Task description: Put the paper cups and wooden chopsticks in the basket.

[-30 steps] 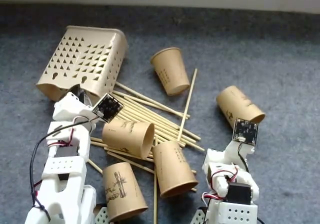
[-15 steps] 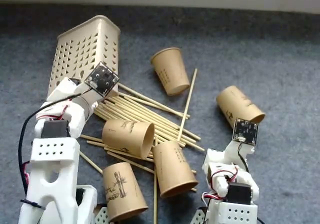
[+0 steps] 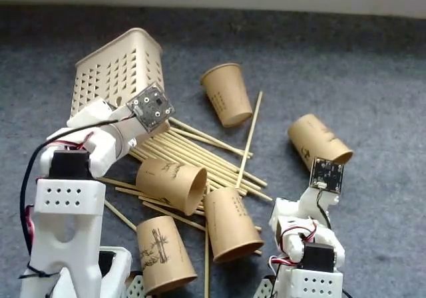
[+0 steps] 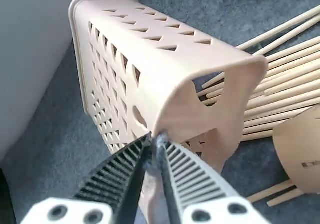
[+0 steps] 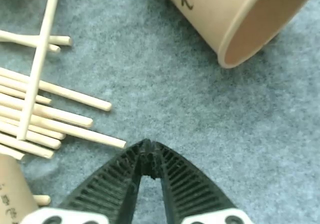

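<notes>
Now my left gripper [image 4: 154,138] pinches the rim of the beige perforated plastic basket [image 4: 150,54] beside pale wooden chopsticks [image 3: 206,155], while my right gripper [image 5: 148,146] hangs clenched on nothing.

- Left arm [image 3: 66,228]: blocky white printed shells. One face carries rows of small round holes. A black servo [image 3: 66,165] sits between the shells.
- Left arm wiring: a black cable [image 3: 23,198] loops along the outer side, and thin red wires [image 3: 70,144] run near the wrist.
- Left camera board [image 3: 150,108]: a square black circuit board with small metal contacts.
- Right arm [image 3: 309,281]: white shells with a perforated face, a second servo [image 3: 318,257] in black, red and white leads [image 3: 296,233], and a right camera board [image 3: 327,173] of the same type.
- Left hand [image 4: 154,140] and right hand [image 5: 149,158]: each has two black tapered fingers with ribbed inner faces, on white mounts with round screw holes.
</notes>
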`<state>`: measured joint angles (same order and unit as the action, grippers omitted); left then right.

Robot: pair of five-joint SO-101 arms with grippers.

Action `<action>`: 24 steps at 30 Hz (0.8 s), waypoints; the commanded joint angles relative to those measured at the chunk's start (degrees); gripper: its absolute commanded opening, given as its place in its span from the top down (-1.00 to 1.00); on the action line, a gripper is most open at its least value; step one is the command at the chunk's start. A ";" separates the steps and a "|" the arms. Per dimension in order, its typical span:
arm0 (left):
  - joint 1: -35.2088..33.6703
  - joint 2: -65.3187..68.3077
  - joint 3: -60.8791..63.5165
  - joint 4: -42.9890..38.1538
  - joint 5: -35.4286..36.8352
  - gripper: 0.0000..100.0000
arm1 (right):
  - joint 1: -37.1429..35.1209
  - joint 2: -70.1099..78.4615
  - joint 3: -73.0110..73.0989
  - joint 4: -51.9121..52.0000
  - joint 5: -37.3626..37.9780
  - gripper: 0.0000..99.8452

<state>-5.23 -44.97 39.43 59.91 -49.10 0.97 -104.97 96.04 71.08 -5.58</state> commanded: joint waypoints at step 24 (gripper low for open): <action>0.57 44.00 -64.92 25.23 0.18 0.99 | 0.48 -0.31 6.46 0.57 -0.44 0.99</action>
<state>-4.88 -5.76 -13.76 81.01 -49.27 0.97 -104.97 96.04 71.08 -5.58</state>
